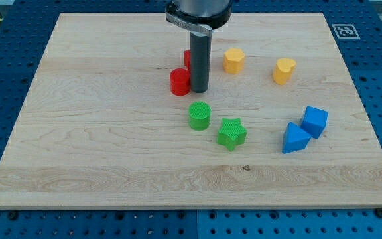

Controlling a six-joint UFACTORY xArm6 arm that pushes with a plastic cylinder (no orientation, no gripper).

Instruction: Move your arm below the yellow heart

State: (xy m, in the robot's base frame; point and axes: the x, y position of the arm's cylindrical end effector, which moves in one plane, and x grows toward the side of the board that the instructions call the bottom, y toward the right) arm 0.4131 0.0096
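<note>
The approach is only beginning, as I judge it: my tip (199,90) is resting on the board (111,153) in the upper middle of the frame, touching or just beside the red cylinder (180,81), with another red block (187,58) half hidden behind the rod. There are no fingers here to open or close; the rod is holding nothing. The yellow heart (284,70) is sitting in the upper right, well apart from the tip. The next move is calling for a slide toward the right to the bare wood under the heart. The yellow hexagon (233,60) is lying above that line, while the green cylinder (199,115), green star (231,133), blue cube (315,121) and blue wedge (295,139) are lying lower, so the way seems open.
</note>
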